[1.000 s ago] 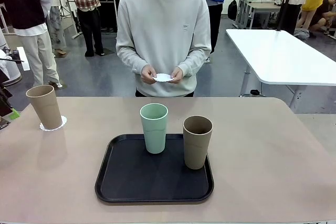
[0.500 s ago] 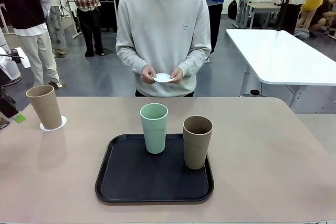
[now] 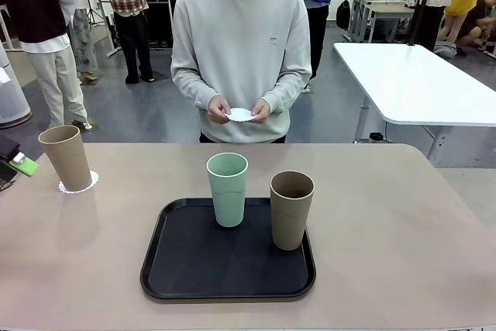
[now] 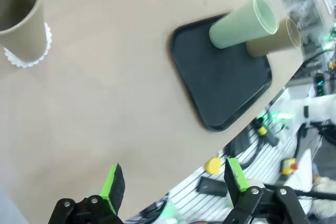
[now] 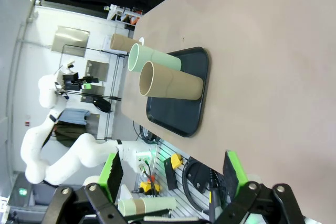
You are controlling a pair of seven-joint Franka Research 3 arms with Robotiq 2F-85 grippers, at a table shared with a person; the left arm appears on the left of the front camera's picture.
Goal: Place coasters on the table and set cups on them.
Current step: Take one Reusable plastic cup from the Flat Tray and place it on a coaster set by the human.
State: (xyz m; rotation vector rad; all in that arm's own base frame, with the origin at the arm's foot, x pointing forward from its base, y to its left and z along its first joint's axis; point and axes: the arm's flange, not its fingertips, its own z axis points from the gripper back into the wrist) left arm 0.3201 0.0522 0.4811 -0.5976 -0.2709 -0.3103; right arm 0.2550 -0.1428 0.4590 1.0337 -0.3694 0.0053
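Note:
A tan cup [image 3: 68, 158] stands on a lacy white coaster [image 3: 80, 184] at the table's [image 3: 403, 222] far left. On the black tray [image 3: 194, 265] in the middle stand a mint cup [image 3: 227, 189] and a second tan cup [image 3: 291, 209]. The person across the table holds another white coaster [image 3: 241, 115] in both hands. My left gripper [image 3: 17, 164] sits at the left edge, apart from the tan cup. From its wrist the left gripper [image 4: 174, 182] is open and empty, above bare table, with the tan cup [image 4: 18, 17] far off. My right gripper [image 5: 171, 174] is open and empty too, off the table's edge, facing the tray [image 5: 178, 111].
A white table [image 3: 418, 83] stands behind at the right. People stand in the background. Bare tabletop lies right of the tray and between the tray and the left cup. The white left arm [image 5: 82, 156] shows far off in the right wrist view.
My left gripper has moved in a little from the left edge, toward the tan cup on its coaster. The cups, the tray and the person's hands have not moved.

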